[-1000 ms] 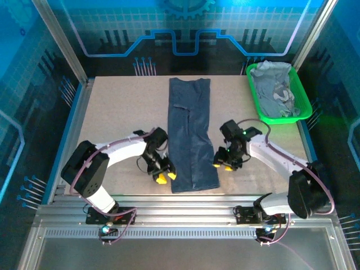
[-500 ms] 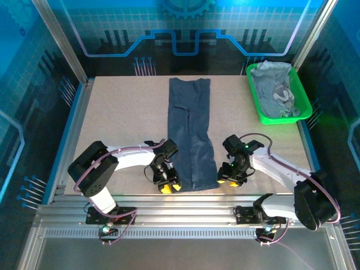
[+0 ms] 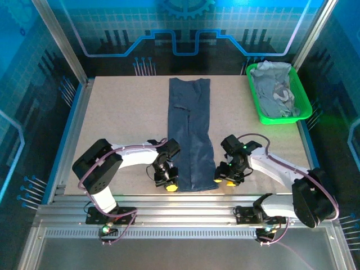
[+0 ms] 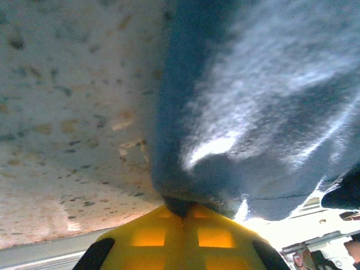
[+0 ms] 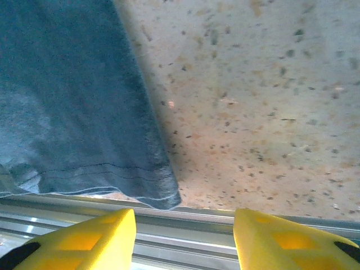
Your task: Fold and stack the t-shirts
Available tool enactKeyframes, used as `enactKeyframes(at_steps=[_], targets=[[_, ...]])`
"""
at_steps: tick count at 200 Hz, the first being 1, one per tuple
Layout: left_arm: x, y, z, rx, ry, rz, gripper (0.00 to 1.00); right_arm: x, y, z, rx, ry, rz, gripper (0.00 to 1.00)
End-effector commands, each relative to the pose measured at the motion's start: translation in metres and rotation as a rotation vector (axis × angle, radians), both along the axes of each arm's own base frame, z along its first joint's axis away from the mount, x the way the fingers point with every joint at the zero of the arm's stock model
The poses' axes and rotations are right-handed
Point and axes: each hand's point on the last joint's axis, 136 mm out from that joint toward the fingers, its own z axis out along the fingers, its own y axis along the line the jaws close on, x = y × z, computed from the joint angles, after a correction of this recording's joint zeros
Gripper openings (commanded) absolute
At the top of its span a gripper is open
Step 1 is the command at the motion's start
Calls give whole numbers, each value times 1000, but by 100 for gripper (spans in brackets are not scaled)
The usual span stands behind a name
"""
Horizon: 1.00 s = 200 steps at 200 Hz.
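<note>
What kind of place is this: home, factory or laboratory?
Probably a robotics laboratory cell: a left arm and right arm bolted to an aluminium rail, blue printed wall panels around the table, a dark pair of trousers laid out for folding.

Robot lab cell — aluminium frame (image 3: 62,46), blue circuit-print panels (image 3: 185,28).

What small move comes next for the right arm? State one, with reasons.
Probably ease the right gripper forward and close on the near corner of the dark trousers: it stands open astride that corner, while the left gripper looks pinched on the other.
</note>
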Motion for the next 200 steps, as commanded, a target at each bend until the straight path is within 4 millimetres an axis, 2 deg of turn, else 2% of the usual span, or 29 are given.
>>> enactKeyframes(at_steps=[1, 29, 63, 110, 138, 200], targets=[[2, 7, -1, 22, -53, 2, 0, -4, 18, -5, 53, 46, -32, 51], [-4, 9, 0, 13, -39, -3, 0, -7, 27, -17, 63, 79, -68, 49], [-4, 8, 1, 8, -33, -20, 0, -13, 24, -29, 26, 109, -89, 43], [-5, 9, 4, 4, -32, -47, 0, -7, 25, -29, 23, 78, -97, 19], [-8, 12, 6, 6, -31, -58, 0, -10, 25, -26, 10, 67, -75, 0], [-21, 29, 22, 25, -49, -64, 0, -39, 39, -11, 29, 127, 12, 0]])
